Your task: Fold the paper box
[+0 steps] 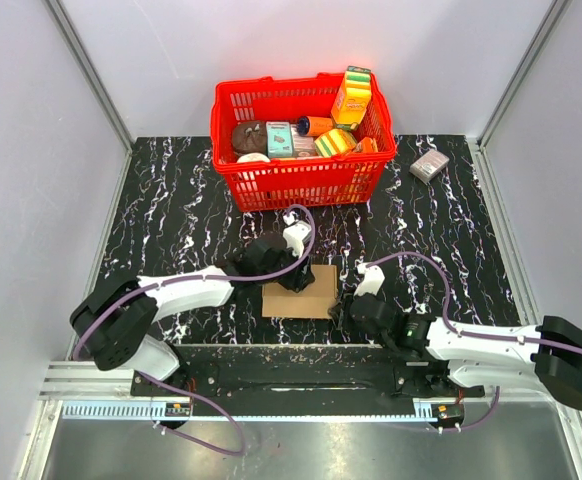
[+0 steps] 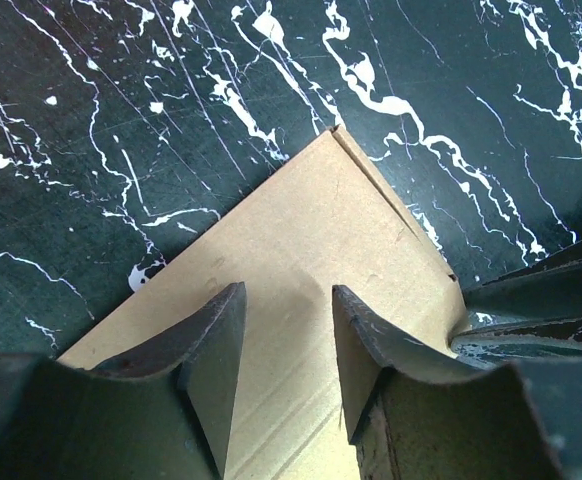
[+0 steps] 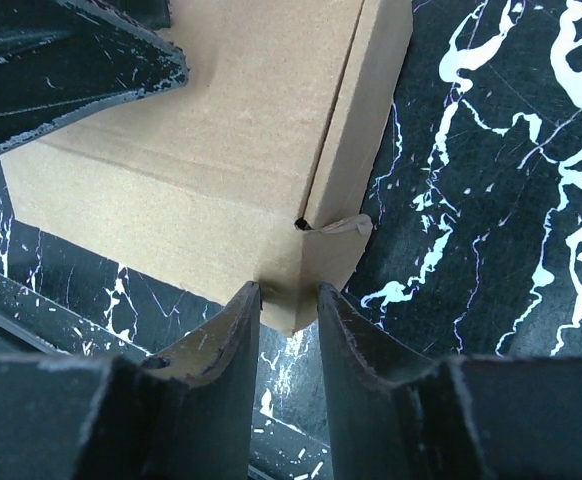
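Red basket (image 1: 301, 172) at 12 o'clock on the desk (image 1: 171, 220) holds printed packages (image 1: 352, 95), their print too small to read. The paper box (image 1: 301, 298), plain brown, lies at its 6 o'clock. The left end effector (image 2: 288, 292) is half open over the box top, gripping nothing. The right end effector (image 3: 288, 290) has a narrow gap at a box corner; I cannot tell whether it grips.

Nothing is legible. Print on the packages (image 1: 352, 95) in the red basket (image 1: 301, 182) is too small; the paper box (image 1: 311, 298) is plain.
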Available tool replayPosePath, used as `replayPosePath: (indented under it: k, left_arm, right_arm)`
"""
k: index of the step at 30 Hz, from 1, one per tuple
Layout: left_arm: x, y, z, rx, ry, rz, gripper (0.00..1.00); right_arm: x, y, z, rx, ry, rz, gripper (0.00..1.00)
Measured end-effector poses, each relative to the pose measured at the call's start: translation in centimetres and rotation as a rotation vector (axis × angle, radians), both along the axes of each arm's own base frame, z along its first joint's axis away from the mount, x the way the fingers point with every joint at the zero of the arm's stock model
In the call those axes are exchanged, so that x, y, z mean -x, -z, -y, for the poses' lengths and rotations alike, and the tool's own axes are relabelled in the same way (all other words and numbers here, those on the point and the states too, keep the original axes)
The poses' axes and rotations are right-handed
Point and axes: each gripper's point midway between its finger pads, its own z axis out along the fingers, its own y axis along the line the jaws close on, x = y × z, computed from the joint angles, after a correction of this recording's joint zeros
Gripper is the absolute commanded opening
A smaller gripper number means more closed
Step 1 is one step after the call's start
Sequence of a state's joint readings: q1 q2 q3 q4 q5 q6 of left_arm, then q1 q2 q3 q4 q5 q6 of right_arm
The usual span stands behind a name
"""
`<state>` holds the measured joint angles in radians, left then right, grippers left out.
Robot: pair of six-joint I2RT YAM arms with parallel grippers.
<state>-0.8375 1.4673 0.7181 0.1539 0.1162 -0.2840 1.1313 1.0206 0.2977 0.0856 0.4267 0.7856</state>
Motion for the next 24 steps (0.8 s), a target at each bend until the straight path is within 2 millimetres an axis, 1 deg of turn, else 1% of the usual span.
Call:
replayPosePath:
  k: [7, 24]
  left_arm:
    - [0.08, 0.53, 0.16, -0.004, 0.009, -0.010, 0.44]
    - [-0.35, 0.66, 0.77, 0.016, 0.014, 0.002, 0.43]
  right_arm:
    - [0.00, 0.35, 0.10, 0.011, 0.002, -0.005, 0.35]
    - [-0.13, 0.50, 0.14, 0.008, 0.009, 0.001, 0.35]
